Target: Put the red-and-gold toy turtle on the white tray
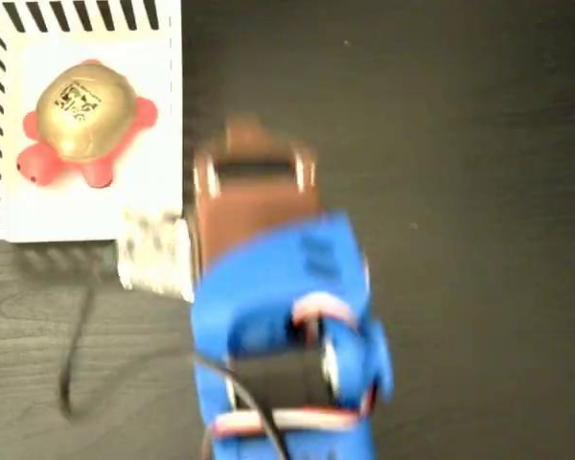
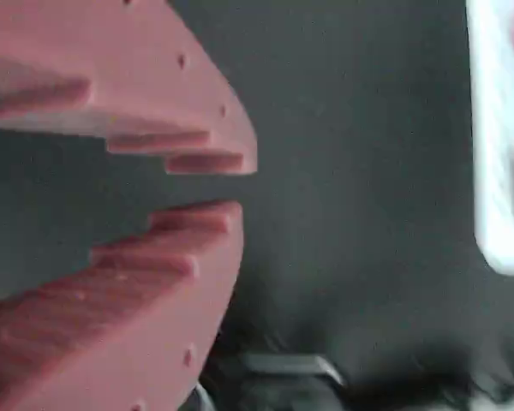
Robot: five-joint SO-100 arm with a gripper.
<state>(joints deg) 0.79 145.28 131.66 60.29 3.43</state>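
The red-and-gold toy turtle (image 1: 86, 120) sits upright on the white tray (image 1: 144, 206) at the top left of the fixed view, its coral head toward the lower left. My gripper (image 1: 249, 134) is brown on a blue arm. It hovers over the dark table just right of the tray, apart from the turtle. In the wrist view the gripper (image 2: 236, 187) shows two reddish fingers (image 2: 111, 291) with a narrow gap at the tips and nothing between them. The tray (image 2: 501, 171) lies blurred at the right edge there.
The blue arm (image 1: 287, 316) fills the lower middle of the fixed view, blurred by motion. A white speckled tag (image 1: 153, 254) sits by the tray's lower right corner. A black cable (image 1: 72, 364) curls over the dark table (image 1: 460, 192) at lower left.
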